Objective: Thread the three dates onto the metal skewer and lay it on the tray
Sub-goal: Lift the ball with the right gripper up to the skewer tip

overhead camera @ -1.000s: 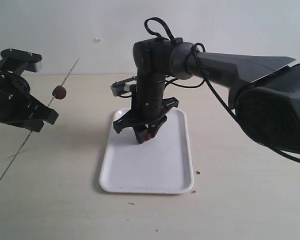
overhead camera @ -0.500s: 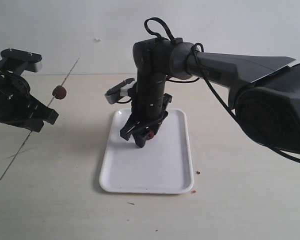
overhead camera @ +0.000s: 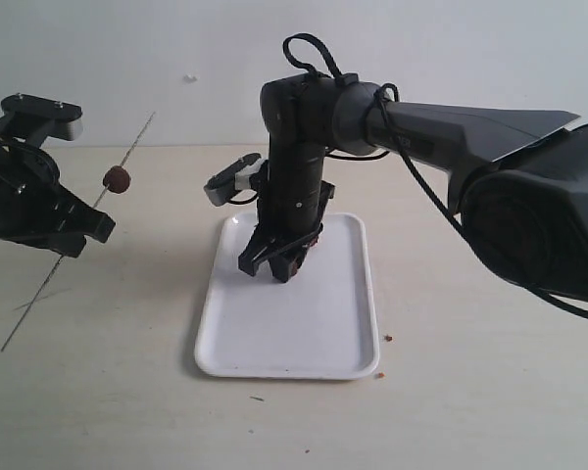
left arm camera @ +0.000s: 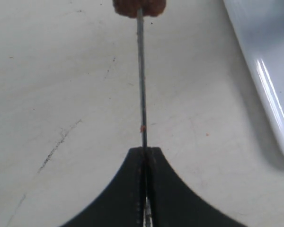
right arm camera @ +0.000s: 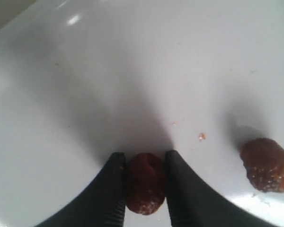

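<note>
1. Step in hand: picking up the second date (right arm camera: 143, 187). The first date (overhead camera: 118, 179) is already on the metal skewer (overhead camera: 135, 145), between the left pincer (left arm camera: 144, 152) and the rod's upper free tip.
2. Left pincer: jaws fully closed, clamping the skewer. The rod is tilted, with its tip up and away and its low end out over the worktop (overhead camera: 470, 392) at far left. Can't tell if that end touches.
3. Right pincer (right arm camera: 143, 161): down on the tray (overhead camera: 304, 333), jaws narrowed onto the second date, a finger touching each side. Can't tell whether the date has left the tray floor.
4. The third date (right arm camera: 267, 164) lies loose on the tray, near the gripped one and apart from the fingers.
5. Next move, my read:
   - Lift straight up and carry the date left to the upper tip.
   - Line the date's middle up with the rod axis.
   - Push it down toward the first date.
   - The rod is thin and will likely flex, so alignment is tight.
6. Room: bare worktop between tray and skewer, nothing in the path. The grasp sits in the tray's far half, inside the rim. A straight lift should clear the low rim and the third date.
7. Risk: squeezing the soft date off-centre makes piercing skew.
</note>
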